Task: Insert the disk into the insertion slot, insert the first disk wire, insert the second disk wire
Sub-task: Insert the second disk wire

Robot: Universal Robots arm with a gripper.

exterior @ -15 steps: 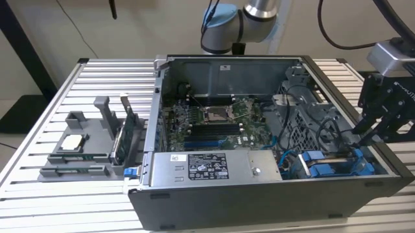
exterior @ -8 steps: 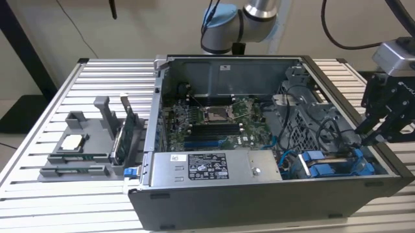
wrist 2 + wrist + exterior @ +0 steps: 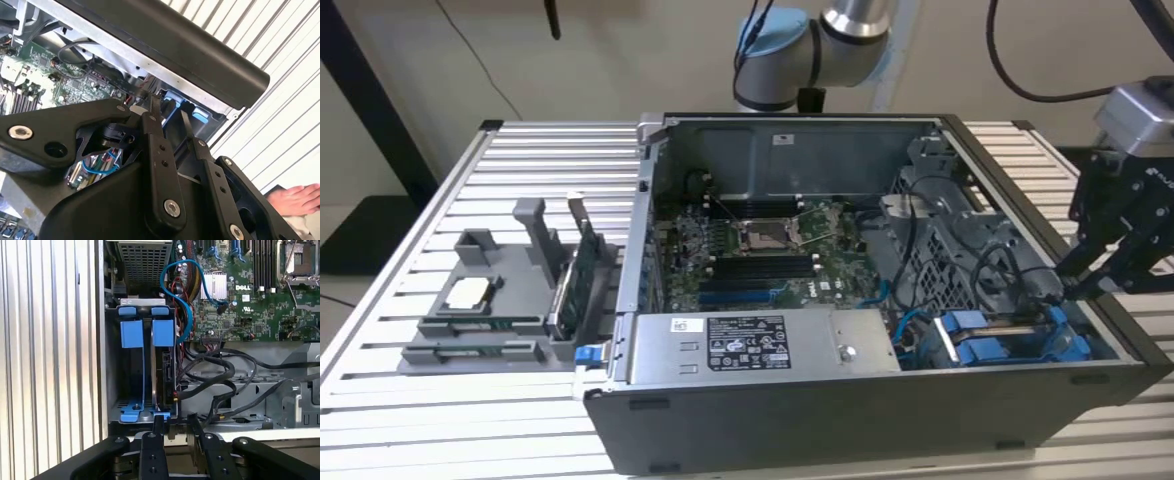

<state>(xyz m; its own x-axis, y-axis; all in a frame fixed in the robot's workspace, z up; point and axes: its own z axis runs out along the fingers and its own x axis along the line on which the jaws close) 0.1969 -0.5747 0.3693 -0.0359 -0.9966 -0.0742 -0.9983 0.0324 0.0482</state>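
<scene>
Disk sits edge-on inside the insertion slot, in a corner of the computer case. Gripper just beside the slot, fingers apart, gripping nothing. Blue cable loops nearby

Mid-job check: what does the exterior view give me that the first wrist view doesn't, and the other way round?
Exterior view: the grey parts holder at the exterior view's left and the labelled power-supply box. First wrist view: a look down the inside of the insertion slot along its length. Both: the motherboard, the slot's blue clips and the gripper close to that slot.
</scene>
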